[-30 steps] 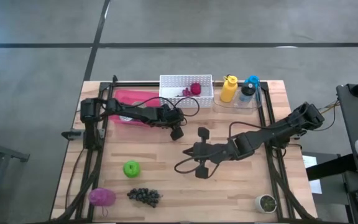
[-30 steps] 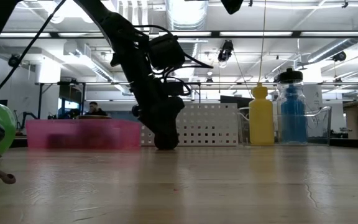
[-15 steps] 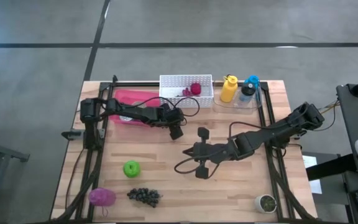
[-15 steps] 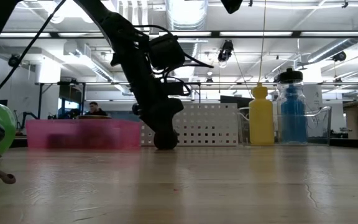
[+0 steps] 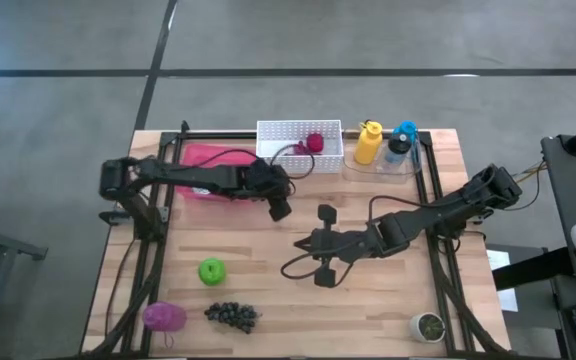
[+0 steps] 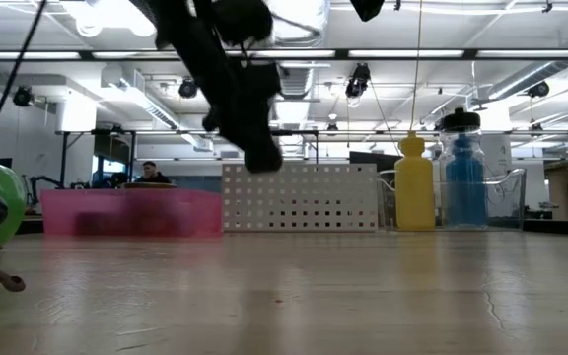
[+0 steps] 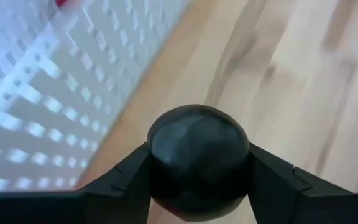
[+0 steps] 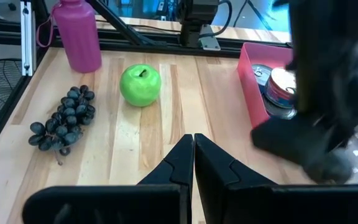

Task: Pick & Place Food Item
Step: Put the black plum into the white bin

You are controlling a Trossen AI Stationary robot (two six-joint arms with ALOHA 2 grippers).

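A dark round fruit [image 7: 197, 158] sits between the fingers of my left gripper [image 5: 280, 208], which is shut on it. In the low view it hangs high above the wood [image 6: 263, 156], in front of the white perforated basket [image 5: 299, 143]. That basket stands at the far edge with a red item [image 5: 314, 142] inside. A green apple [image 5: 211, 270] and a bunch of dark grapes [image 5: 232, 316] rest on the table near the front left. My right gripper [image 5: 303, 246] hovers shut over the table's middle, touching nothing. My left gripper pinches the dark round fruit by its two opposite sides [image 7: 157, 163], one finger [image 7: 126, 180] on each side. The fingers slant downward from the table's left. The fruit is lifted clear of the table.
A pink tray [image 5: 208, 158] with cans stands left of the basket. Yellow [image 5: 368, 142] and blue [image 5: 402, 142] bottles stand in a clear tray at the far right. A pink bottle [image 5: 164, 317] stands at the front left, and a small round pot [image 5: 429, 326] sits at the front right.
My left gripper has risen from the tabletop in front of the basket and carried the dark round fruit up with it. The fruit now hangs clear of the wood at about the height of the basket's rim.
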